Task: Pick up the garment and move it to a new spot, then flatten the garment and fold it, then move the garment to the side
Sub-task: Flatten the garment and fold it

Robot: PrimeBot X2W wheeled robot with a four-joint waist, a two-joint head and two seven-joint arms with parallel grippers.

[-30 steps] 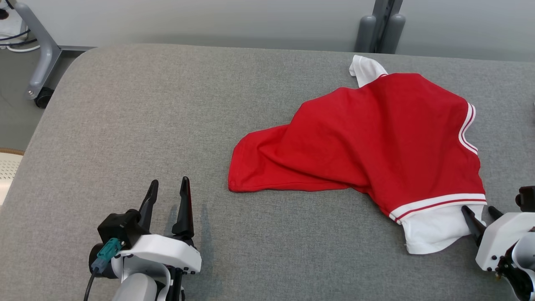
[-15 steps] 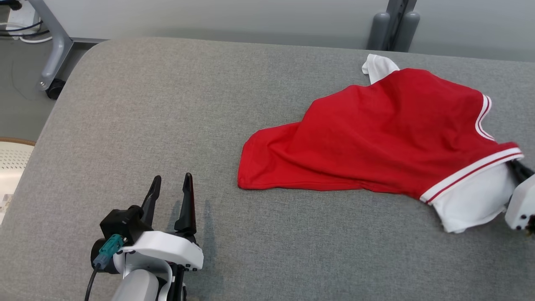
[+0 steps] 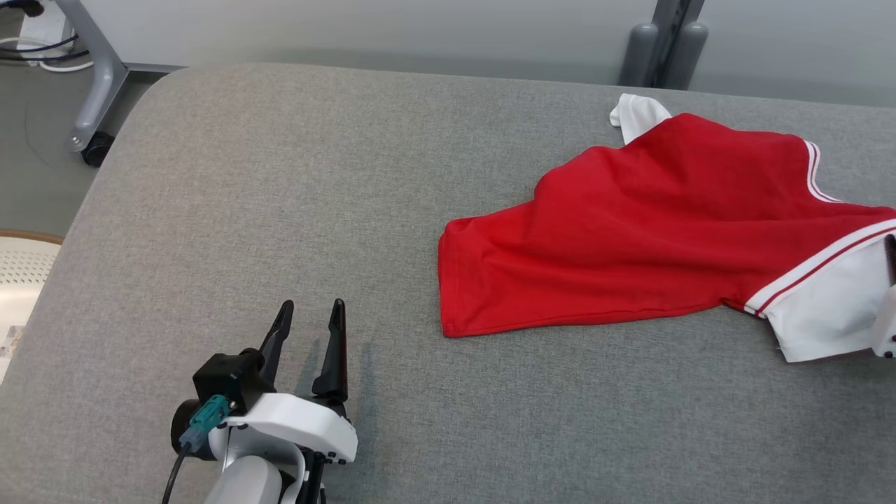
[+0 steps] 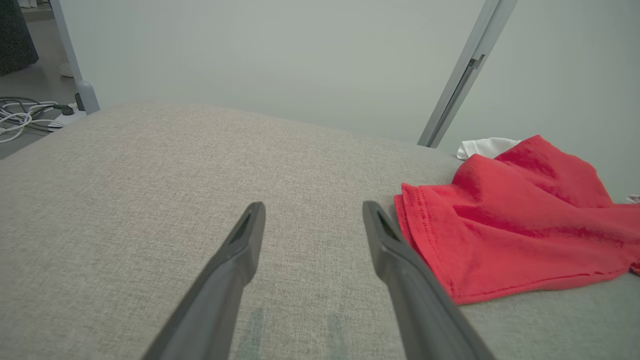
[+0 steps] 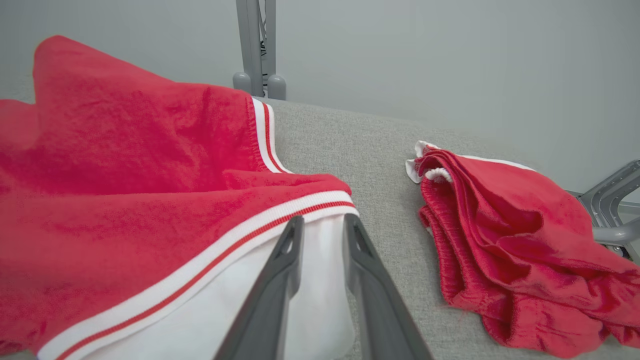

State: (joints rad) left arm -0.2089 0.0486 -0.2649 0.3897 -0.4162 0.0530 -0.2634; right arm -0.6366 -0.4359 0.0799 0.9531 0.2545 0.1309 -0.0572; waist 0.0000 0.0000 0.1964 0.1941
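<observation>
Right hand (image 3: 889,269) cut off at edge; grip probably on garment (image 3: 630,224).

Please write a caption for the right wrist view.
Right hand grips the red garment by its white sleeve; another red cloth lies nearby.

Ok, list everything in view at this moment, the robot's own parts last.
red garment: one, red with white sleeves and striped trim, right half of the table
crumpled red garment: one, red with white trim, on the table beside the first
table: one, grey fabric top
post: one, grey, behind the table's far edge
stand leg: one, grey, wheeled, floor at far left
cables: several, white and dark, floor at left
perforated object: one, white, left edge, unclear what
left gripper: one, dark fingers, open over bare table
right gripper: one, dark fingers, closed on the white sleeve
</observation>
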